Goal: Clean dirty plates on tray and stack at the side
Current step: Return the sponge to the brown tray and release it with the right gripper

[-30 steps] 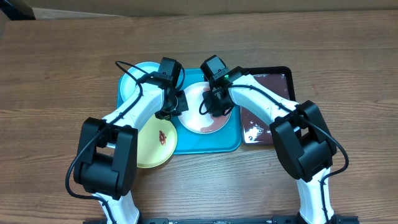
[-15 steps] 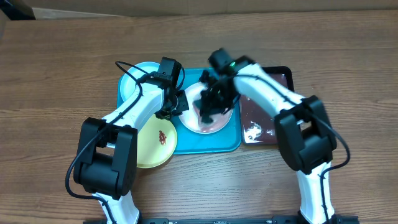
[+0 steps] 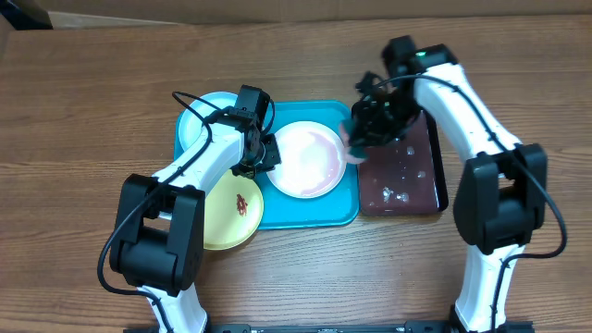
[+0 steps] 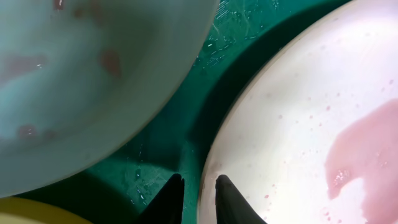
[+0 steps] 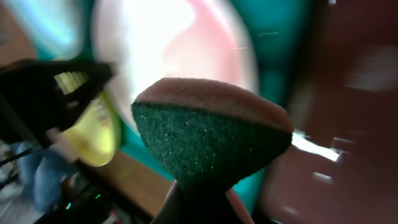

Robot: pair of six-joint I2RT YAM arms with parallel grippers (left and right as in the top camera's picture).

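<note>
Here, white plate point(image 3: 303, 159) bears pink film.

Yellow-green plate point(image 3: 231, 222) partly hidden under left arm point(image 3: 185, 176).

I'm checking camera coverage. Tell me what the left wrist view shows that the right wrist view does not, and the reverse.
Only left wrist: reddish spots on the light blue plate, and the left jaws straddling the rim of the white plate, narrowly apart.
Only right wrist: the green sponge pinched in the right jaws, the black tray, and the left arm.
Both: the white plate's pink watery smear, the turquoise tray, and part of the yellow plate.
</note>
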